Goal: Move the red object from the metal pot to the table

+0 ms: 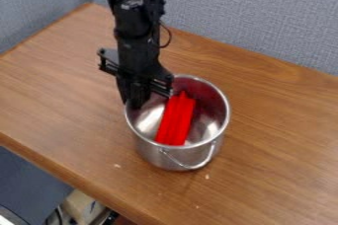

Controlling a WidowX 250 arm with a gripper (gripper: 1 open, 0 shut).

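The metal pot (185, 154) stands upright on the table (59, 81), near its front edge. Inside it the red object (177, 118) leans lengthwise, its upper end resting against the far rim. My gripper (142, 102) points straight down and reaches into the left side of the pot, at the rim and left of the red object. Its fingers are shut. The tips are hidden by the pot wall, so I cannot make out whether they pinch the rim. The red object lies apart from the fingers.
A thin wire handle (199, 163) hangs at the pot's front. The table's rounded front edge (79, 175) runs close below the pot, with dark floor beyond it. A blue-grey wall (264, 12) stands behind the table.
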